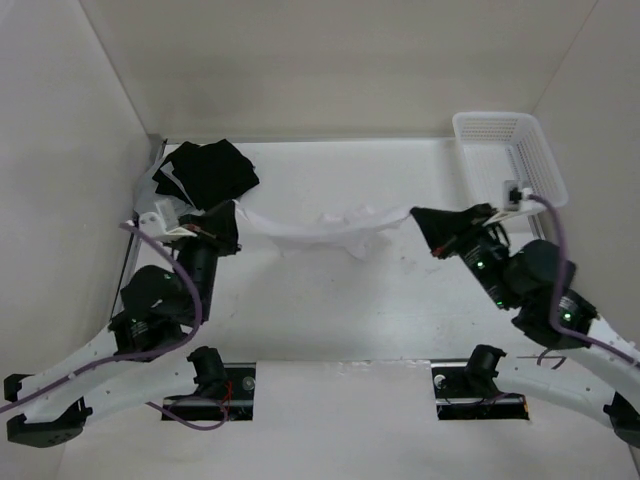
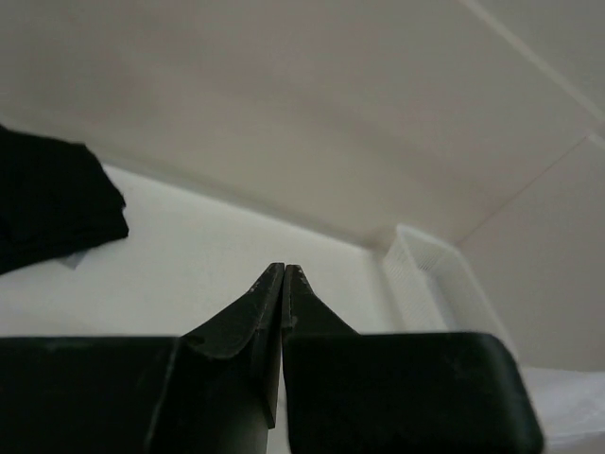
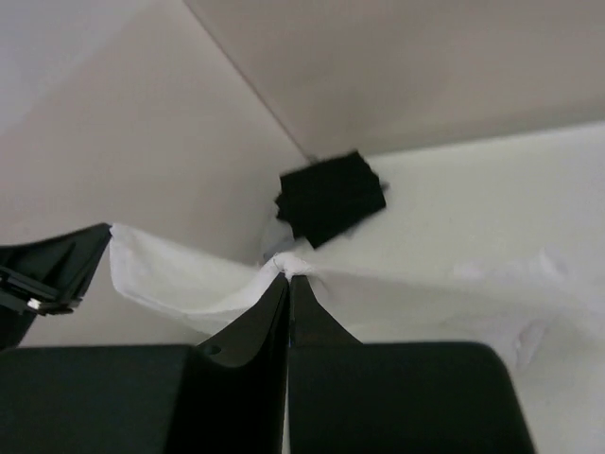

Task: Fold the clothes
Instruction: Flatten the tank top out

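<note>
Crumpled white clothes (image 1: 320,232) between left tool (image 1: 236,208) and right tool (image 1: 414,213), both tight on it

This is looking like a robotics lab cell: white panels (image 1: 340,70) are walling in a white table (image 1: 340,310), two cabled robot arms (image 1: 150,300) are sitting bolted at its edge, and a basket (image 1: 488,116) is standing near the right gripper (image 1: 414,211).

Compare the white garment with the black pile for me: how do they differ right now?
The white garment hangs stretched between the left gripper and right gripper, sagging mid-span; the black pile lies bunched in the far-left corner, untouched. White is spread wide; black is compact. Both are soft cloth.
</note>
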`<act>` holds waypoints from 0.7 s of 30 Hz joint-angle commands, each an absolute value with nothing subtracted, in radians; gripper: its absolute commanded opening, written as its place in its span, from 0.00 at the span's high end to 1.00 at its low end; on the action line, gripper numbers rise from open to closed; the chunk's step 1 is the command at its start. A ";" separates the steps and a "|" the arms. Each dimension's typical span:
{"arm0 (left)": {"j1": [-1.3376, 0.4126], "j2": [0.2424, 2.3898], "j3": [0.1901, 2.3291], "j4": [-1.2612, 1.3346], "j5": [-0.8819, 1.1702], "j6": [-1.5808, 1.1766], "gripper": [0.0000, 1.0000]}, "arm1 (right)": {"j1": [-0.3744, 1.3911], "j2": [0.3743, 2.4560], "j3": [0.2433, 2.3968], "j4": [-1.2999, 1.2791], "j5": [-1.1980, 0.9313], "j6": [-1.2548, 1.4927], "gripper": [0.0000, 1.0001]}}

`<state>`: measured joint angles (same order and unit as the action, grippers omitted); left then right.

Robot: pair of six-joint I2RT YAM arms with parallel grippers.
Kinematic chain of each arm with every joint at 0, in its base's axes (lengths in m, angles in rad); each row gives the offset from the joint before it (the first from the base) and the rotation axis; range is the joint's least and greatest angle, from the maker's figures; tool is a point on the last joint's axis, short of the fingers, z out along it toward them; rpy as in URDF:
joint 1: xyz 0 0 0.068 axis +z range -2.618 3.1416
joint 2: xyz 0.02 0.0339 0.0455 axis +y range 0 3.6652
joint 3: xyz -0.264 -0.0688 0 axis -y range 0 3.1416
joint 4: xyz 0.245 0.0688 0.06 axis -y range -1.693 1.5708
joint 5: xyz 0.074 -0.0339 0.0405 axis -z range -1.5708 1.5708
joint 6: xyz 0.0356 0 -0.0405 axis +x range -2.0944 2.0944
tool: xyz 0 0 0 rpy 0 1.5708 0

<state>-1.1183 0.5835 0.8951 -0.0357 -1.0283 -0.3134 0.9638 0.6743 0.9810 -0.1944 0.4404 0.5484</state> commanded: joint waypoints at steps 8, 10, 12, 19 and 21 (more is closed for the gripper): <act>-1.203 0.719 1.106 0.671 -0.965 0.254 1.00 | 1.186 0.791 1.541 -0.103 0.744 0.028 1.00; -1.196 0.774 1.135 0.747 -0.947 0.308 1.00 | 1.180 0.850 1.604 -0.089 0.736 -0.023 1.00; -1.182 0.827 1.161 0.802 -0.937 0.353 1.00 | 1.132 0.905 1.644 -0.092 0.707 -0.040 1.00; -0.862 1.046 1.213 0.809 -0.871 0.309 1.00 | 0.597 1.127 1.687 -0.176 0.285 0.242 1.00; -0.779 1.121 1.188 0.664 -0.832 0.148 1.00 | 0.472 1.199 1.681 -0.176 0.150 0.332 1.00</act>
